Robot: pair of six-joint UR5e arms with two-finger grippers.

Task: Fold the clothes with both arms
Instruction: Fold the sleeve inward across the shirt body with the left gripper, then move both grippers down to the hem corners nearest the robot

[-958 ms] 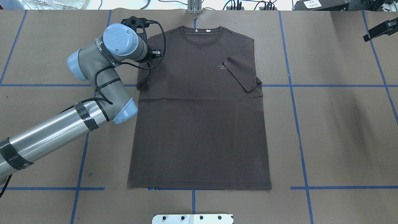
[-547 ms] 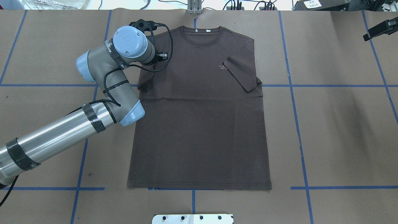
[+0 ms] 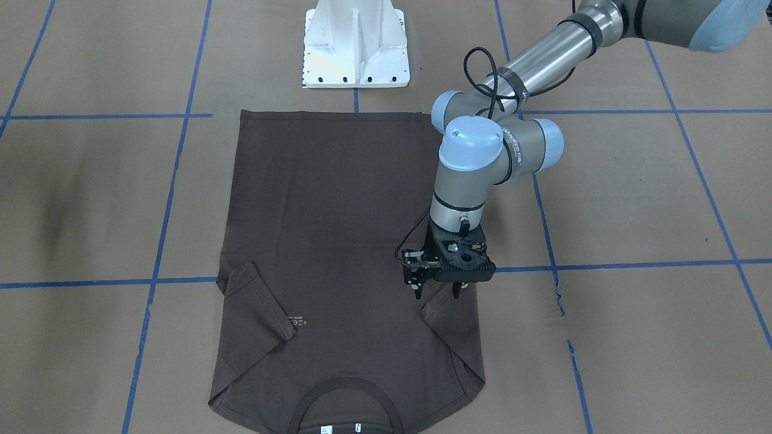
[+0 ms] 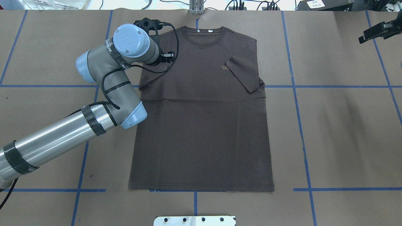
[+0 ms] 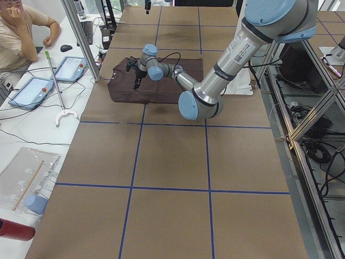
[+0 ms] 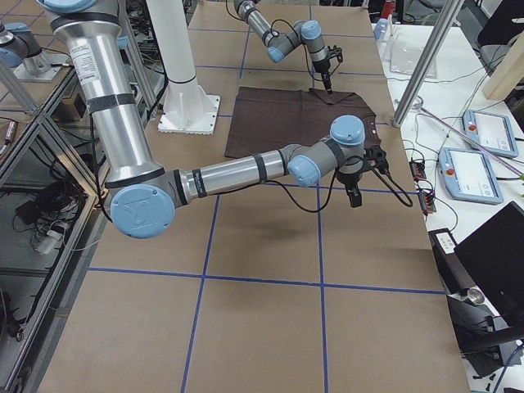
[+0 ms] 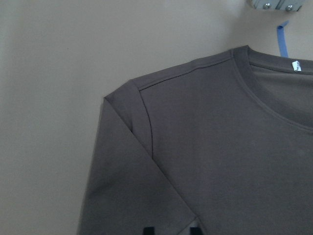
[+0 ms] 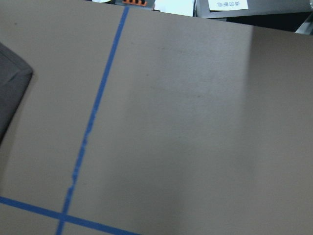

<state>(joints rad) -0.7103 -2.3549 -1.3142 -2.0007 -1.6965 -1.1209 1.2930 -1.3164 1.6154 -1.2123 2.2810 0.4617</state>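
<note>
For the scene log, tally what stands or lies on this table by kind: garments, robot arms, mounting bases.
T-shirt: 1
Robot arms: 2 (left arm, right arm)
White pedestal base: 1
Total: 4

Overhead and front-facing cameras look steeply down from opposite sides, both covering the T-shirt; side cameras sight along the table (wrist cameras sit close)
</note>
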